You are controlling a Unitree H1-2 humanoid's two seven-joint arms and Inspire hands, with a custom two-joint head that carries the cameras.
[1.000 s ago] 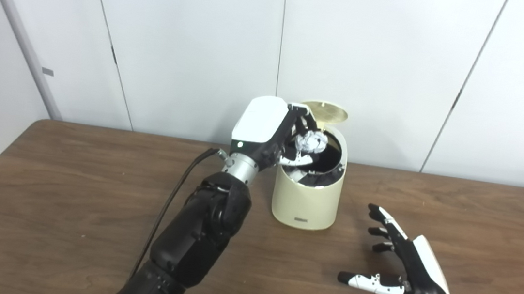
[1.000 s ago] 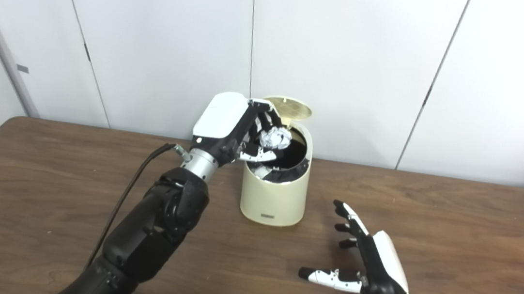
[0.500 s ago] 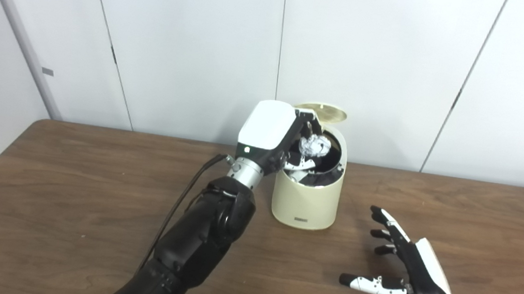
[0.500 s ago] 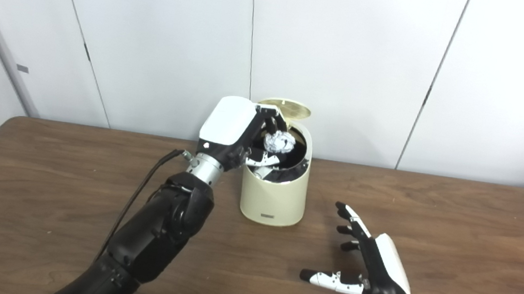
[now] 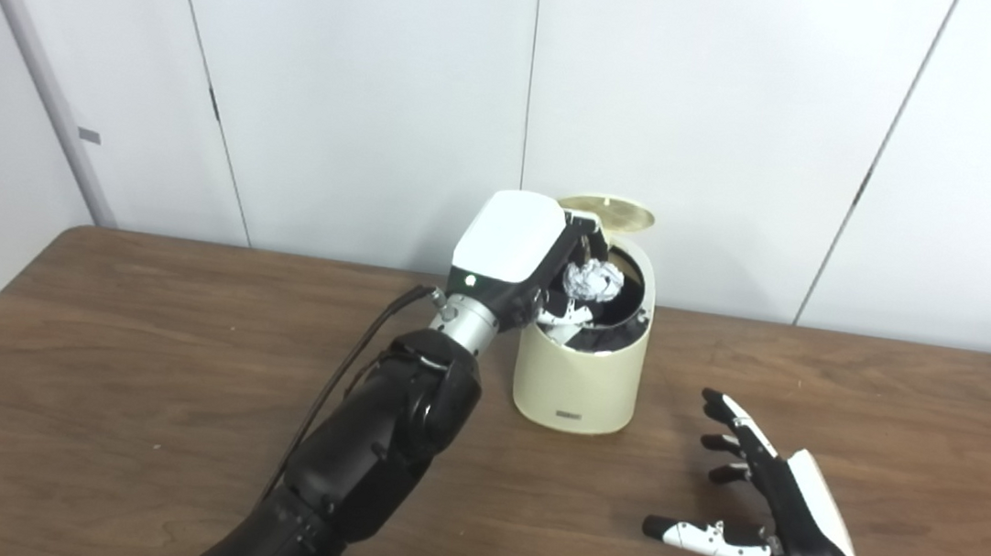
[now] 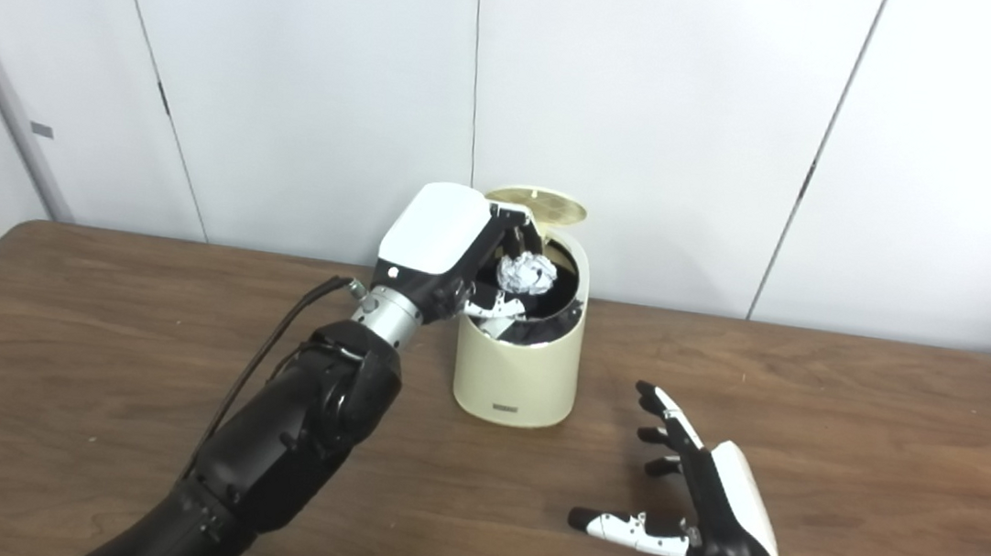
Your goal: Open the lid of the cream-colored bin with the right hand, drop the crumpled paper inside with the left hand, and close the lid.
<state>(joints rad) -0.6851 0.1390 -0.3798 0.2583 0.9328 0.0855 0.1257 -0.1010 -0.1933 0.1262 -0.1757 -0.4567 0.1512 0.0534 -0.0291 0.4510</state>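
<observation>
- Since the picture a second ago, the left hand (image 5: 521,253) has moved only slightly to the right and lower, keeping the crumpled paper (image 5: 591,280) right over the dark mouth of the cream-colored bin (image 5: 579,374).
- Its fingers are curled around the paper, pinching it; whether the hold has begun to loosen cannot be told from this angle.
- Holding the ball inside the rim line means a release should fall in, not bounce off the edge.
- Behind the opening, the lid (image 5: 606,212) stands tipped back, clear of the hand.
- Over the table (image 5: 79,382) to the bin's right, the right hand (image 5: 761,509) waits with fingers spread, holding nothing, and has barely shifted; it is probably kept near to close the lid.
</observation>
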